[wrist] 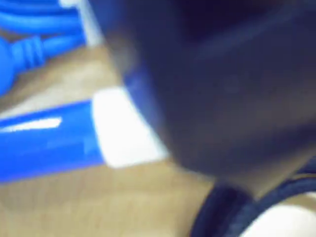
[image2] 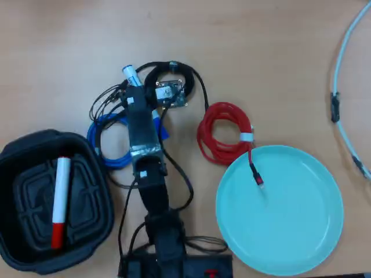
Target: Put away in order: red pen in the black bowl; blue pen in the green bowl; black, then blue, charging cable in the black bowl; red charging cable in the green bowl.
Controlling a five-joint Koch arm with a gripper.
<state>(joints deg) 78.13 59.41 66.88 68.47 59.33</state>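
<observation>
Wooden table [image2: 261, 46] | arm hides blue pen [image2: 130, 73], blue cable [image2: 104, 139] | gripper [image2: 152, 95] state unclear

The overhead view looks straight down on the whole surface [image2: 261, 46], arm base at the bottom edge. The wrist view sits very close, blurred, just above the blue pen [wrist: 59, 138], which both views share.

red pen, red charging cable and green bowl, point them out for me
red pen [image2: 59, 200], overhead view, middle of the white barrel, lying in the black tub.
red charging cable [image2: 215, 124], overhead view, left side of the red coil.
green bowl [image2: 301, 226], overhead view, bare floor of the dish.
</observation>
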